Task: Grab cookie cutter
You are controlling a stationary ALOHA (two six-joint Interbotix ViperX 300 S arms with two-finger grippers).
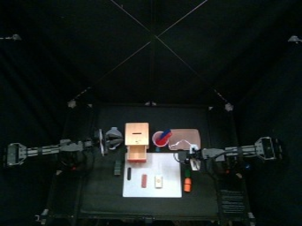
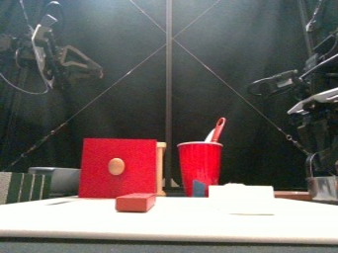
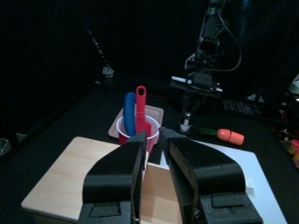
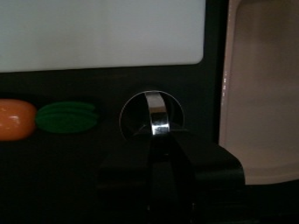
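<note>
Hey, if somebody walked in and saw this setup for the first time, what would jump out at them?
Probably the red drawer front standing large toward the table's back in the front view, with the red cup beside it holding an upright utensil. Next, in the right wrist view, the right gripper sits low over a round metal ring, likely the cookie cutter, on the dark table beside a white board.

My own jaws hide the near part of the metal ring cutter (image 4: 153, 115). Orange piece (image 4: 14, 118) cut off by the edge. Red drawer front hides most of the wooden box behind. Top view: worktop items small but recognisable.
</note>
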